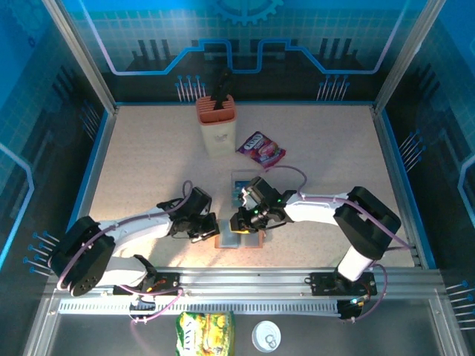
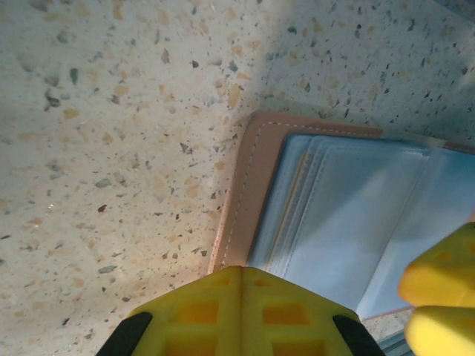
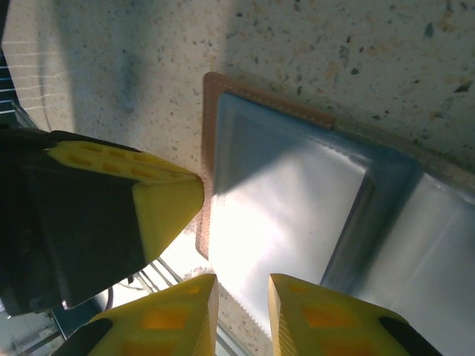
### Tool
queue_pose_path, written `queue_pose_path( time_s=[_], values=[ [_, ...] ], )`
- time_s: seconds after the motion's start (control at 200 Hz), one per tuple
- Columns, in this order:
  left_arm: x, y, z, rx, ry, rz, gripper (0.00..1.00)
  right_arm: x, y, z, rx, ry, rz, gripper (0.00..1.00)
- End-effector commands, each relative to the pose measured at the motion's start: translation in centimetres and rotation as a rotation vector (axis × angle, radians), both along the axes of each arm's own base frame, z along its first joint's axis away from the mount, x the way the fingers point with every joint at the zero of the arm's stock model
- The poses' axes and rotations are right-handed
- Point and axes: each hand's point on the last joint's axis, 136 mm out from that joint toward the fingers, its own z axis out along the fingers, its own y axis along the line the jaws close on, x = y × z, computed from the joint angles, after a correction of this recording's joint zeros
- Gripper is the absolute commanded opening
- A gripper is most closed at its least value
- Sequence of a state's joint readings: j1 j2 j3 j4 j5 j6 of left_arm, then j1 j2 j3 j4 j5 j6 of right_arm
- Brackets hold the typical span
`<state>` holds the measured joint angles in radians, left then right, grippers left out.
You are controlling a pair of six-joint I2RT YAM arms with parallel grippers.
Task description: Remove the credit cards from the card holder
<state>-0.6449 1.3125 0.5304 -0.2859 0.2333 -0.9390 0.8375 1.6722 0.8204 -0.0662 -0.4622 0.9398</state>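
The card holder [image 1: 239, 239] lies open and flat near the table's front edge, salmon border [image 2: 241, 185] around grey-blue clear sleeves [image 3: 289, 200]. My left gripper [image 2: 241, 272] is shut, its joined tips resting at the holder's left edge with nothing between them. My right gripper [image 3: 242, 289] hovers over the near edge of a sleeve page, its jaws a narrow gap apart, and I see no card in them. One teal-blue credit card [image 1: 240, 185] lies in a clear tray just behind the holder. Any cards inside the sleeves cannot be made out.
A purple snack packet [image 1: 261, 147] lies behind the card. Farther back stands a pale container with an orange top [image 1: 216, 122]. The metal rail [image 1: 245, 280] runs close in front of the holder. Free table spreads to the left and right.
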Motion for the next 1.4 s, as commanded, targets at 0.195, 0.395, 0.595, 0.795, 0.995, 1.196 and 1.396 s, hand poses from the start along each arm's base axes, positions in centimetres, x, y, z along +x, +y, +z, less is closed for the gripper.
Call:
queue_pose_path(
  time_s=[0.195, 0.395, 0.595, 0.795, 0.995, 1.196, 1.396],
  values=[
    [-1.4, 0.8, -1.7, 0.018, 0.056, -0.008, 0.01, -0.5, 0.4, -1.5, -0.006, 0.036, 0.013, 0.24],
    [-1.8, 1.0, -2.4, 0.034, 0.084, -0.005, 0.01, -0.7, -0.6, -2.0, -0.020, 0.030, -0.006, 0.25],
    [-2.4, 1.3, -2.9, 0.051, 0.116, -0.007, 0.00, -0.6, -1.4, -1.9, 0.007, 0.029, -0.033, 0.24],
    [-2.0, 1.2, -2.3, 0.050, 0.106, -0.005, 0.00, -0.7, -2.0, -1.9, 0.014, 0.031, -0.037, 0.24],
    [-1.5, 1.1, -1.5, 0.067, 0.089, -0.012, 0.00, -0.6, -2.3, -1.5, 0.034, 0.022, -0.039, 0.24],
    [-0.2, 1.1, 1.6, 0.050, -0.006, -0.004, 0.03, -0.6, -2.3, -1.2, 0.070, 0.010, -0.029, 0.24],
    [0.8, -0.3, 4.7, -0.063, -0.082, 0.023, 0.12, -0.9, -2.2, -2.0, 0.076, 0.033, -0.018, 0.24]
  ],
)
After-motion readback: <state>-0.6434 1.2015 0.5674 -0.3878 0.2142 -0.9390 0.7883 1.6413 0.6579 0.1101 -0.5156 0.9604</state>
